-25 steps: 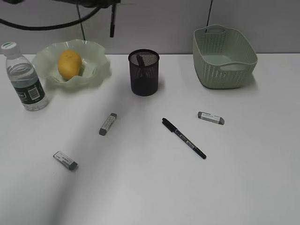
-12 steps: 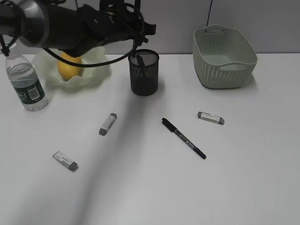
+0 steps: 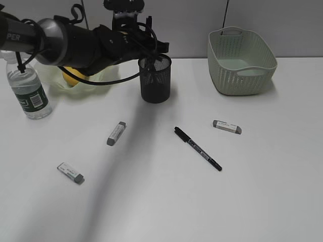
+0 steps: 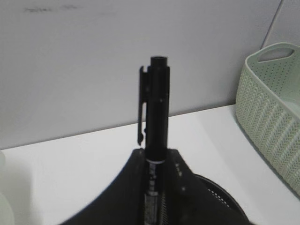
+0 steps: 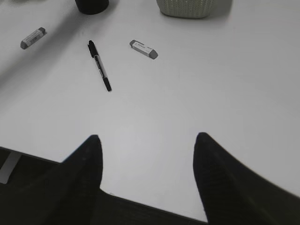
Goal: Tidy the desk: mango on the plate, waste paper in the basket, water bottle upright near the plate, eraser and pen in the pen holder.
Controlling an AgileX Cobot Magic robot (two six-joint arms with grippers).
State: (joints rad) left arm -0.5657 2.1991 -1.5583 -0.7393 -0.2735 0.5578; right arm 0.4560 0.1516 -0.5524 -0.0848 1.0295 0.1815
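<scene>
Clamped between the two dark fingers of the left gripper (image 4: pixel 152 161) is a black pen (image 4: pixel 154 117), standing upright with its clipped cap up and its lower barrel running down between the jaws. Directly below and slightly to the right of that grip, the wrist view shows the curved mesh rim of the pen holder (image 4: pixel 220 185), so the pen's long axis is close to vertical and its lower end is already inside the cup's mouth. That is the relation the coming move turns on, in my judgement: a small shift toward the cup's centre, then a straight drop.

From the outside view the left arm (image 3: pixel 75 38) reaches in from the far left, stretched low across the plate (image 3: pixel 101 78) and the mango (image 3: pixel 70 78), its wrist ending at the holder's (image 3: pixel 155 78) far left rim. The bottle (image 3: pixel 28 91) stands upright at the far left beside the plate.

Spread wide and empty, the right gripper (image 5: pixel 145 168) hangs back over the near edge of the desk (image 3: pixel 242 201). A second pen (image 3: pixel 198 148) lies flat in the middle, slanting from far left to near right, with one eraser (image 3: pixel 227 126) to its right and two more, (image 3: pixel 116 133) and (image 3: pixel 70 172), off to the left. The right arm is the nearer one to that pen. The basket (image 3: pixel 241 60) sits far right; no waste paper shows on the desk.
</scene>
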